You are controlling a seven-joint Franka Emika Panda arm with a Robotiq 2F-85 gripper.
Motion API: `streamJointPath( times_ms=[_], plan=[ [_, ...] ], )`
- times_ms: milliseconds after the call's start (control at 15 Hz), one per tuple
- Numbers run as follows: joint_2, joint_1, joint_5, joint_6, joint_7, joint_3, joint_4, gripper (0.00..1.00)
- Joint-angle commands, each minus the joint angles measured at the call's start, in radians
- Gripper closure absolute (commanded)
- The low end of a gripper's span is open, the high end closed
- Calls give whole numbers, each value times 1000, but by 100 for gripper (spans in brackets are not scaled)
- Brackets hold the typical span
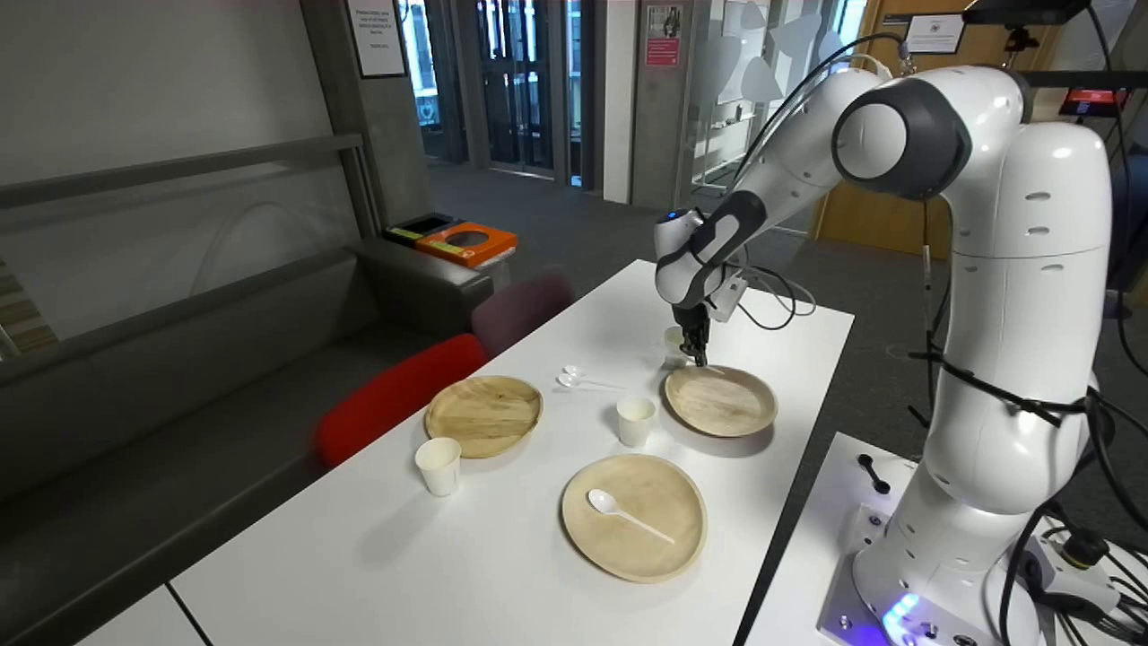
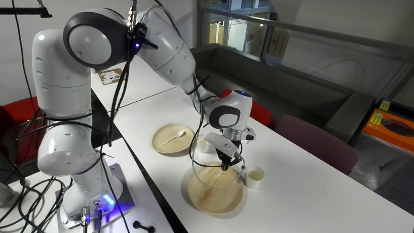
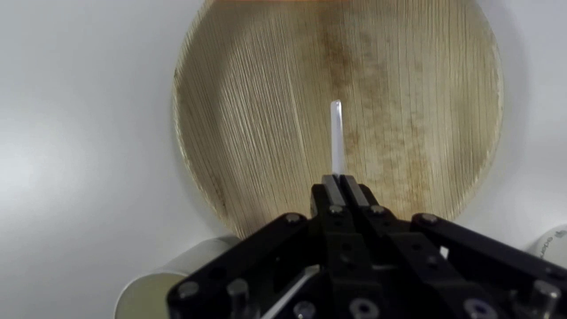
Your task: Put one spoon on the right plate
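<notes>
Gripper (image 3: 339,178) holds spoon (image 3: 337,137) over right plate (image 3: 266,110); flat plate (image 1: 655,493) bears another spoon (image 1: 613,509)

We count three plates (image 1: 725,405), three cups (image 1: 635,426) and four spoons (image 1: 603,501), though of one spoon we make out only the handle (image 3: 337,137). Around them we find one robot arm (image 1: 1031,233), one sofa (image 1: 179,386) and, near the sofa, two chairs (image 1: 399,392); in an exterior view we see at least one more chair (image 2: 19,105).

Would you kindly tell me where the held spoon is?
Right of the wrist view's centre, the claw pinches the spoon over the plate, with a cup lower left.
</notes>
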Motion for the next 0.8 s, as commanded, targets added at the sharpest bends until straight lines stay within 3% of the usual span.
streamJointPath(
  times_ms=[0,733],
  plan=[
    [-14,-2,-35,-4,-11,-7,-37,99],
    [14,-4,-10,-2,0,-1,-39,95]
  ],
)
